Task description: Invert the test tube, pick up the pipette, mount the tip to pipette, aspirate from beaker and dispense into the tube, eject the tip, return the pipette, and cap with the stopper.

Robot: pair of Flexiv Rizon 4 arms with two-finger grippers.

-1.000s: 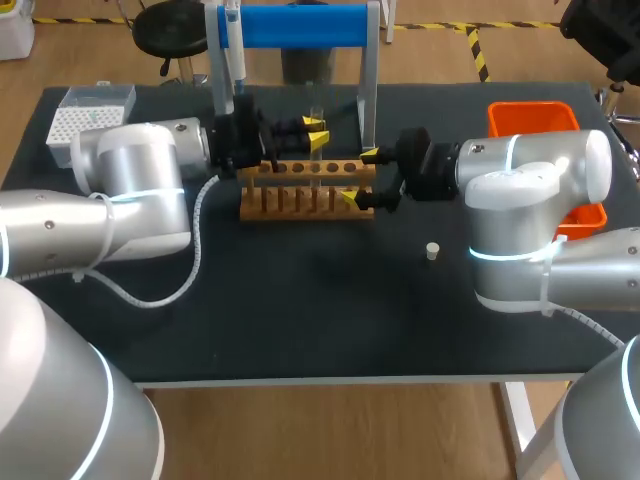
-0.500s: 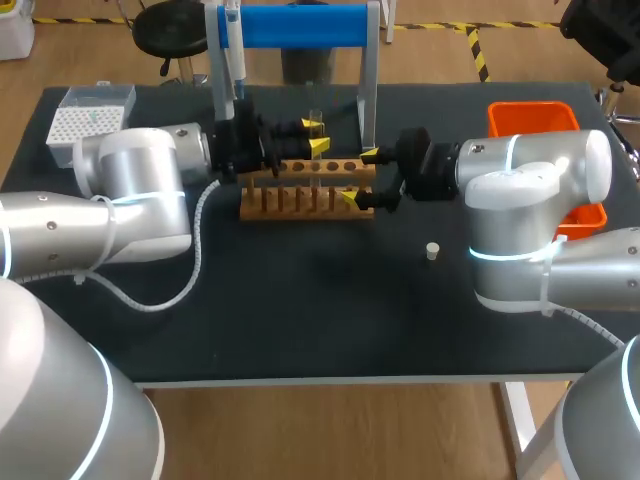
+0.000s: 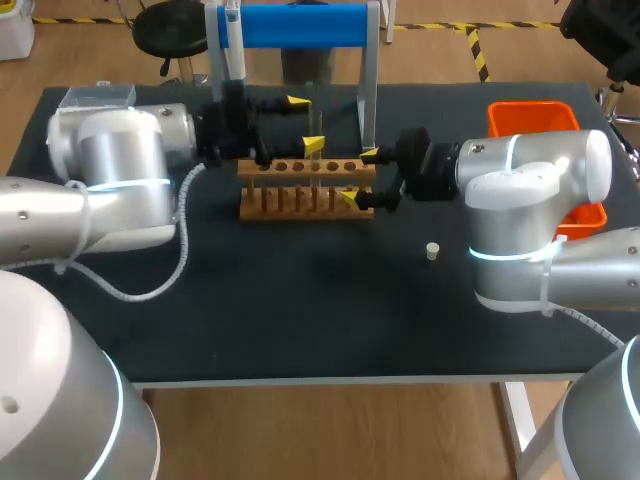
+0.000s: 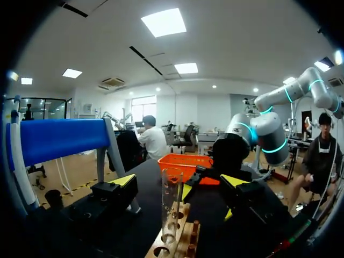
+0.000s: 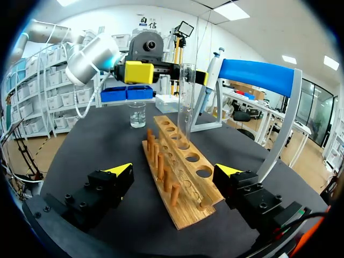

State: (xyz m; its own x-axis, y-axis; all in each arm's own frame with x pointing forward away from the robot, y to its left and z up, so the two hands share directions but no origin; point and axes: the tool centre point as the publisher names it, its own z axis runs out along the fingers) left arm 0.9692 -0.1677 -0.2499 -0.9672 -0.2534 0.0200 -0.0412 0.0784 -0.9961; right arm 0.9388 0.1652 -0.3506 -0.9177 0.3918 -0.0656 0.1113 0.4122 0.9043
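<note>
We take the wooden rack [image 3: 305,190] as our marker. The test tube [image 5: 186,99] stands in one of its holes toward the back row. The tube's long axis is vertical and its open mouth points up. Its closed end sits down in the hole, where we cannot see it.

Our left gripper [image 3: 305,124] hangs above the rack at the height of the tube's upper part. Its fingers are spread wide, one on each side of the glass, and neither touches it.

Our right gripper [image 3: 360,176] is at the rack's right end, low to the table [image 3: 300,310]. It is released, with its fingers straddling the wood. We see a gap at one finger, but cannot tell whether the other touches the rack.

From above, the clear tube is hard to pick out against the stand [image 3: 300,25] behind the rack. The pipette [image 3: 232,45] hangs on that stand, its lower part hidden by our left arm. The beaker [image 5: 137,114] stands beyond the rack's left end and shows only from the right wrist. The stopper [image 3: 433,251] lies in front of the rack, off to its right.
</note>
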